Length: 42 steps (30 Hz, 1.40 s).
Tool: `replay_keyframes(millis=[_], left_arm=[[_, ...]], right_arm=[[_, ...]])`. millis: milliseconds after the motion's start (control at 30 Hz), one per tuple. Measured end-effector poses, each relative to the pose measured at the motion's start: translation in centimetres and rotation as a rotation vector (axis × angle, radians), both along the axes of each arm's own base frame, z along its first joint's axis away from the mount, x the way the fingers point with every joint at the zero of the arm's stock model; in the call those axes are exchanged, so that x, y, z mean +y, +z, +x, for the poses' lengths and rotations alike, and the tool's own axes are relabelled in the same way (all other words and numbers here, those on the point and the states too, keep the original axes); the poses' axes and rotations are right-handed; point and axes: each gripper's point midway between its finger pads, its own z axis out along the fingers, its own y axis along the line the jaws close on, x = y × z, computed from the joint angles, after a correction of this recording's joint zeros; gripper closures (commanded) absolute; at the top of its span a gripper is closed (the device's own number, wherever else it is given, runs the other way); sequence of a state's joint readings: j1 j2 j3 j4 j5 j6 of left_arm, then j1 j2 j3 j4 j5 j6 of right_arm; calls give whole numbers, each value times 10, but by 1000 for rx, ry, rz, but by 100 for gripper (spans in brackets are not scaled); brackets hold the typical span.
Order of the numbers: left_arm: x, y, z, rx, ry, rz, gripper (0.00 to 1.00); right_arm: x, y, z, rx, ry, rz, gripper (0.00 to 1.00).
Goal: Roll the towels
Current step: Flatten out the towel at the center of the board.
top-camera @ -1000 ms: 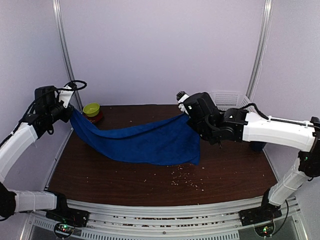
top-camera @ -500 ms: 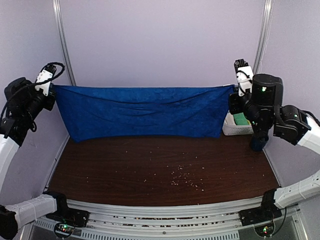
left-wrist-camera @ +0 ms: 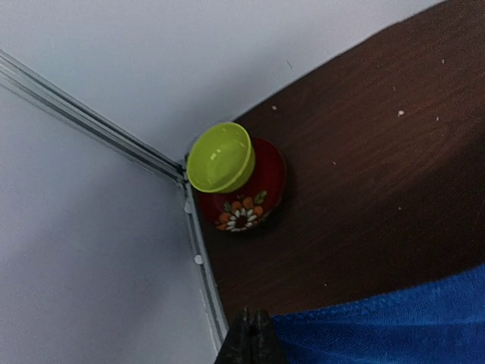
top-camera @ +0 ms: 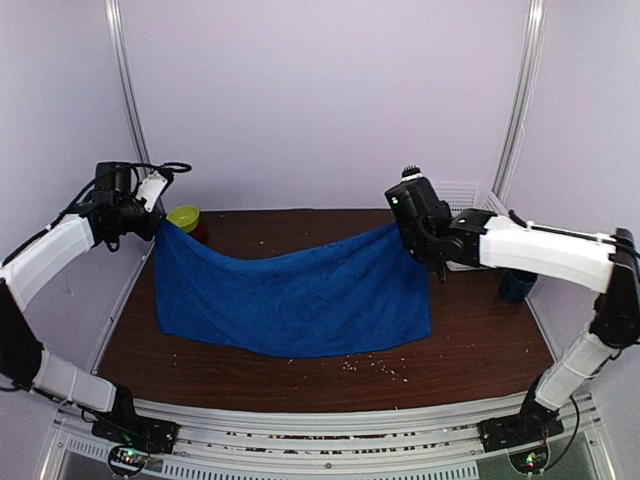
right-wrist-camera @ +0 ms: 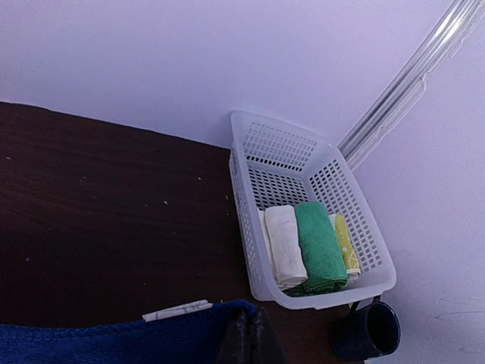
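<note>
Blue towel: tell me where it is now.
In the top view the blue towel hangs mid-table, held between the left gripper and right gripper, lower edge draped on the table.

Dark wood table [top-camera: 470, 350], scattered crumbs [top-camera: 375, 362], red floral plate [left-wrist-camera: 250, 214] far-left, white mesh basket [right-wrist-camera: 311, 299], dark mug [right-wrist-camera: 367, 331] far-right

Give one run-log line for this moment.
left pincer: grips blue towel | right pincer: grips blue towel | cloth: spread, sagging between them
</note>
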<state>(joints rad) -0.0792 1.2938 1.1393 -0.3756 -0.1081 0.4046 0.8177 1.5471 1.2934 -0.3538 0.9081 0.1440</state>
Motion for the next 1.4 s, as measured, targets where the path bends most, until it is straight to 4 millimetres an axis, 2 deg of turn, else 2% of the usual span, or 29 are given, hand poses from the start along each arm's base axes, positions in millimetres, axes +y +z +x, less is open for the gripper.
replay_keyframes(millis=[67, 133, 233, 367, 500, 667, 800, 867, 967, 1167, 1267, 1400], left_arm=[[-1, -43, 16, 105, 5, 7, 100], [1, -78, 30, 189, 21, 17, 100], [7, -118, 63, 255, 68, 45, 100], [18, -151, 100, 260, 136, 94, 100], [21, -162, 122, 251, 164, 110, 100], [5, -151, 136, 232, 104, 36, 95], [-17, -148, 135, 275, 14, -55, 94], [-29, -157, 130, 327, -38, -102, 93], [-43, -183, 113, 440, -92, -159, 92], [-61, -228, 82, 638, -154, -293, 91], [-64, -239, 72, 701, -167, -366, 86], [-64, -243, 66, 739, -176, -458, 74]], right_arm=[[-9, -43, 33, 81, -60, -61, 100], [-15, -73, 63, 135, -101, -92, 100], [-15, -101, 105, 167, -138, -101, 100], [-18, -128, 151, 180, -181, -113, 100], [-21, -149, 172, 206, -186, -124, 100], [-22, -151, 178, 219, -184, -126, 100], [-21, -153, 177, 231, -170, -121, 100], [-20, -152, 176, 238, -163, -117, 100], [-20, -150, 172, 250, -149, -109, 100], [-20, -141, 162, 256, -130, -87, 100], [-18, -140, 157, 259, -123, -84, 100], [-13, -143, 152, 267, -109, -91, 100]])
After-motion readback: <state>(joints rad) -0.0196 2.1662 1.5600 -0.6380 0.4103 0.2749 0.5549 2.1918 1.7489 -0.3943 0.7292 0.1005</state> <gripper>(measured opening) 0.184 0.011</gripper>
